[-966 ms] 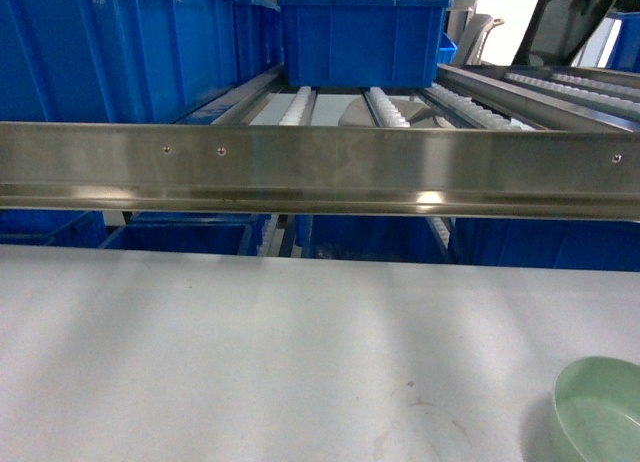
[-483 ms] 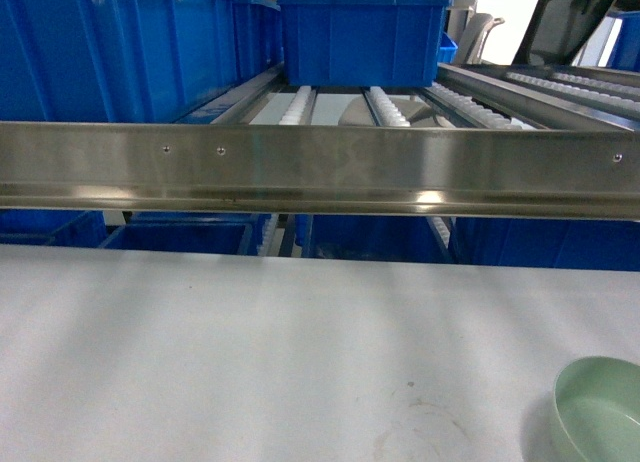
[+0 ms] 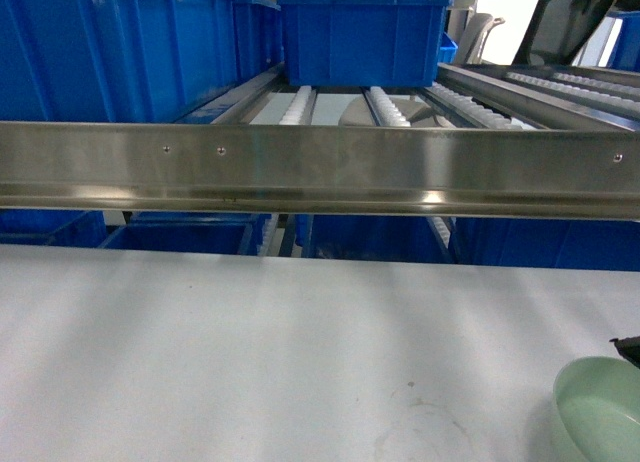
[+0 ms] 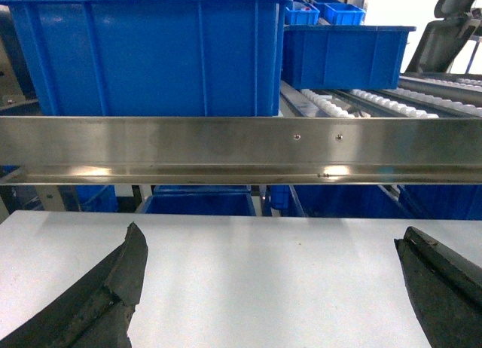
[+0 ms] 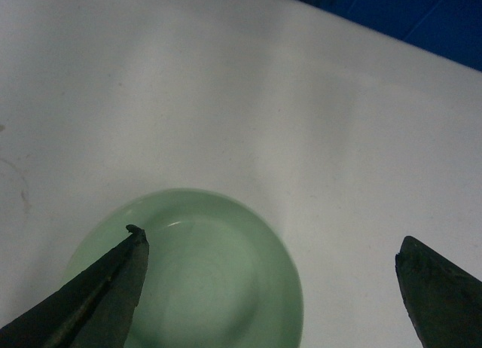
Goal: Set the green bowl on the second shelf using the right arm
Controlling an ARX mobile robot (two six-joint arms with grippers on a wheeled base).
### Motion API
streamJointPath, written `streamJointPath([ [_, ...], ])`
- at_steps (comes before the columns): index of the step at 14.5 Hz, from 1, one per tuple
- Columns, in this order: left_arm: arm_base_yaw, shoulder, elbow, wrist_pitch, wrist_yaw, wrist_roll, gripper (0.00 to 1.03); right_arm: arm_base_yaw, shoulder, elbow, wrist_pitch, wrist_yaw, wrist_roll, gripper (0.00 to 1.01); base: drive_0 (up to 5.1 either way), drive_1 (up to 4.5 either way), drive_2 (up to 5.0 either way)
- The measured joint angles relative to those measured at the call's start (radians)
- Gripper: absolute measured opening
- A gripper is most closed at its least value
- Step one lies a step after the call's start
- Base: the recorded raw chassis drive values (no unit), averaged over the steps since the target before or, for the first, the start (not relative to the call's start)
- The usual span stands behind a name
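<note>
The green bowl [image 3: 598, 417] sits upright and empty on the white table [image 3: 250, 362] at the bottom right of the head view, partly cut off by the frame. My right gripper [image 5: 273, 237] hangs open above it; one finger [image 5: 113, 288] is over the bowl [image 5: 218, 280] and the other over bare table to its right. Only a dark tip of this gripper [image 3: 628, 349] shows in the head view. My left gripper [image 4: 273, 235] is open over bare table with nothing between its fingers. Beyond the table runs a roller shelf [image 3: 300, 107] behind a steel rail [image 3: 320, 167]; I cannot tell which level is the second shelf.
Big blue bins [image 3: 120, 52] fill the left of the roller shelf, and a smaller blue bin [image 3: 360, 42] stands at its back middle. More blue bins [image 3: 180, 232] sit below the rail. A grey chair [image 3: 570, 22] is at the far right.
A dark tip of my right gripper has come into the head view at the right edge, just above the bowl. The bowl has not moved.
</note>
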Motion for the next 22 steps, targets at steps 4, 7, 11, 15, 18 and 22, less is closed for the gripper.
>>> streamJointPath([
  [4,0.0,0.0,0.0,0.0,0.0,0.0,0.98,-0.008,0.059,-0.002,0.01,0.023,-0.023,0.98,0.0,0.0,0.0],
  [7,0.0,0.0,0.0,0.0,0.0,0.0,0.98,-0.034,0.059,-0.036,0.012,0.022,-0.056,0.98,0.0,0.0,0.0],
  [11,0.0,0.0,0.0,0.0,0.0,0.0,0.98,-0.033,0.166,-0.049,0.04,0.038,-0.089,0.98,0.0,0.0,0.0],
  [15,0.0,0.0,0.0,0.0,0.0,0.0,0.98,-0.041,0.219,-0.062,0.088,0.056,-0.093,0.98,0.0,0.0,0.0],
  [18,0.0,0.0,0.0,0.0,0.0,0.0,0.98,-0.053,0.257,-0.065,0.13,0.039,-0.071,0.65,0.0,0.0,0.0],
  [22,0.0,0.0,0.0,0.0,0.0,0.0,0.98,-0.051,0.267,-0.07,0.152,0.047,-0.066,0.2,0.0,0.0,0.0],
])
